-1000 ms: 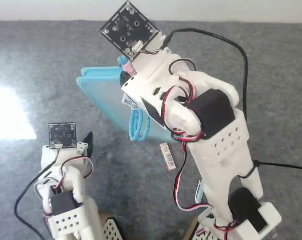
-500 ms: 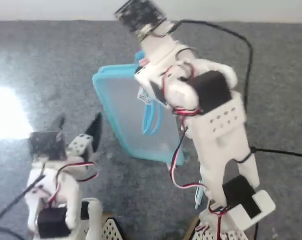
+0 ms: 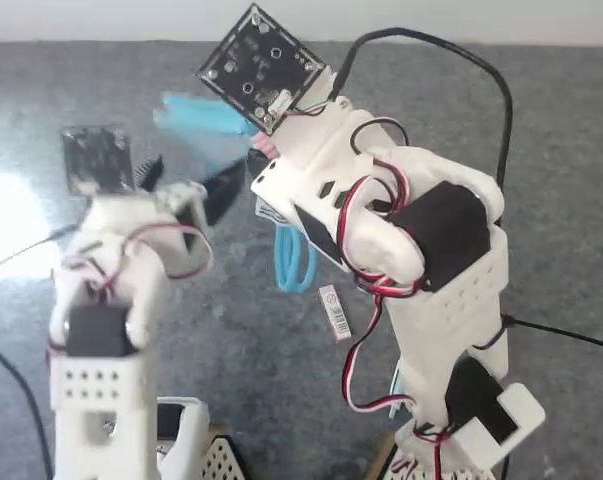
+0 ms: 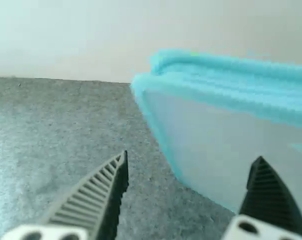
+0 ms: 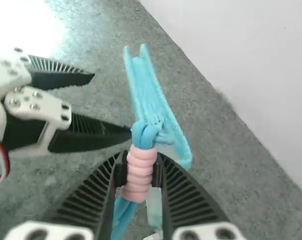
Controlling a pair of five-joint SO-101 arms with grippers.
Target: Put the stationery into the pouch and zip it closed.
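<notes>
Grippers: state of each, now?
Left gripper: open, nothing gripped.
Right gripper: shut on the pink zipper pull of the pouch.

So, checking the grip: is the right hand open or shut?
Shut: the right hand clamps the pink pull on the pouch from both sides.

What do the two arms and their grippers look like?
Both arms are white plastic with black motor blocks and thin red, black and white wires. The left gripper and right gripper have black, ribbed, pointed fingers. A dark square camera board sits on each wrist.
</notes>
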